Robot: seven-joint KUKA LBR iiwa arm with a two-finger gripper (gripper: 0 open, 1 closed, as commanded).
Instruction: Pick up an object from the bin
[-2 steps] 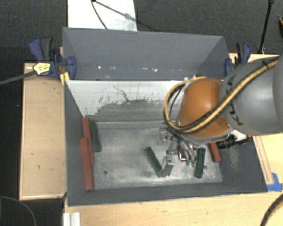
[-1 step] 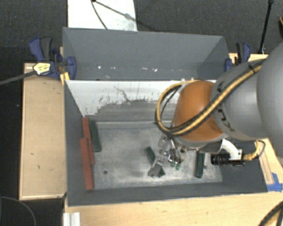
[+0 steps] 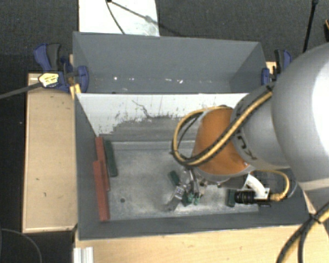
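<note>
Camera view: we see the gripper low over a cluster of small dark green bits on the bin's front-middle floor. We cannot tell if it is open or closed. The grey metal bin has a scuffed floor. A long red bar and a green strip lie by the left wall, well apart from the gripper.

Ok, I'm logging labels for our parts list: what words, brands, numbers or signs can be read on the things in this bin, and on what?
No text can be read anywhere in the bin.
Red bar by the left wall: no marking shows.
Black and yellow thing right of the gripper: marks, if any, too small to read.
</note>
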